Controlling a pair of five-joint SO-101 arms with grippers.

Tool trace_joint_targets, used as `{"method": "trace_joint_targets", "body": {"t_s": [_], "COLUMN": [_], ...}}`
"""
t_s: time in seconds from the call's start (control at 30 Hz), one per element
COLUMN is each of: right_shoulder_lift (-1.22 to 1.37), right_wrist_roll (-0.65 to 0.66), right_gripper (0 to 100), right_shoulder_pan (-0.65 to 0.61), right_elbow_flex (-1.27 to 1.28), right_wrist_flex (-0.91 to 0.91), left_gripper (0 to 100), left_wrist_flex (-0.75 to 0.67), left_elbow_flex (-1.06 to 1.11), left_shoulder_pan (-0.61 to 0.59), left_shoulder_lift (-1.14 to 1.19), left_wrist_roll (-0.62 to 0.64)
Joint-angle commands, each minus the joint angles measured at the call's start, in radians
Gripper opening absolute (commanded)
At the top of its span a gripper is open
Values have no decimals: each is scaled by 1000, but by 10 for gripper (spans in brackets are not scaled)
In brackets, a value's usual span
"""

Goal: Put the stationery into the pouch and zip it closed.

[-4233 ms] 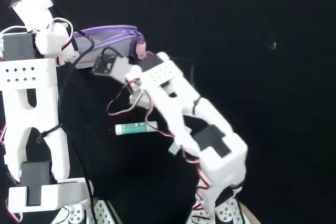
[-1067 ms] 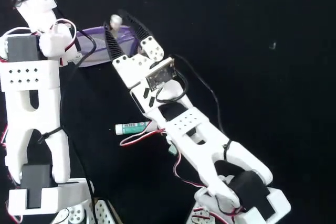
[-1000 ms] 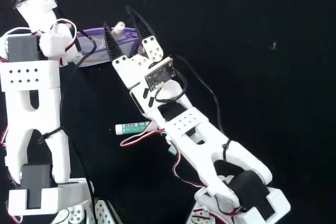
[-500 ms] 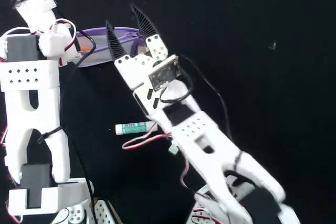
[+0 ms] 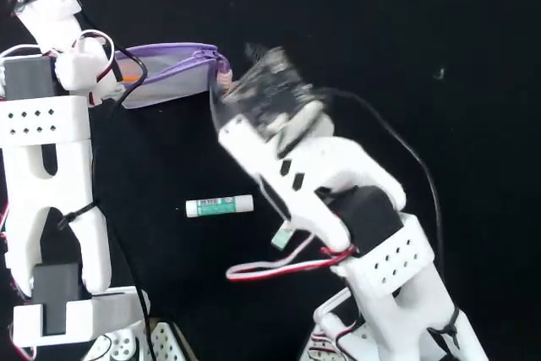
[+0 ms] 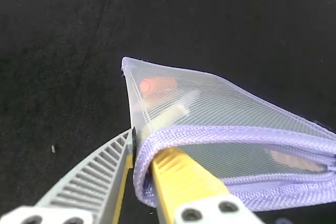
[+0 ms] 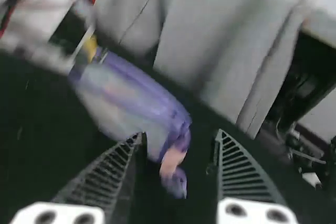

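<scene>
Leftmost, the left gripper (image 6: 140, 142) pinches one end of the purple pouch (image 5: 169, 73), which lies at the far side of the black table (image 5: 473, 82). Nearer lies a white tube (image 5: 218, 205). The right gripper (image 7: 178, 140) hovers by the pouch's other end, fingers spread wide.

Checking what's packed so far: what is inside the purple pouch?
Through the mesh wall of the pouch show an orange item, a pale stick and a pinkish piece. The zipper band and the left end effector cover the rest.

Left hand (image 6: 142, 145) clamped, right hand (image 7: 179, 135) spread.
</scene>
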Motion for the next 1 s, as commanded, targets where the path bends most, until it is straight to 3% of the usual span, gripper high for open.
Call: {"method": "trace_joint_targets", "body": {"t_s": [0.0, 0.2, 0.47, 0.97], "right_shoulder_lift": [-22, -16, 202, 650], "right_wrist_roll": [84, 222, 265, 463], "right_gripper": [194, 197, 198, 198], "right_shoulder_pan": [-54, -117, -164, -201], "right_elbow_flex": [-56, -31, 51, 30], "right_wrist_flex": [141, 276, 215, 183], "left_gripper": [28, 28, 28, 28], "left_wrist_flex": [-21, -21, -21, -23], "left_elbow_flex": [-5, -5, -5, -5], "left_shoulder_pan": [-15, -15, -15, -15], "left_shoulder_lift": [-28, -28, -28, -28], "left_wrist_roll": [-6, -6, -6, -6]}}
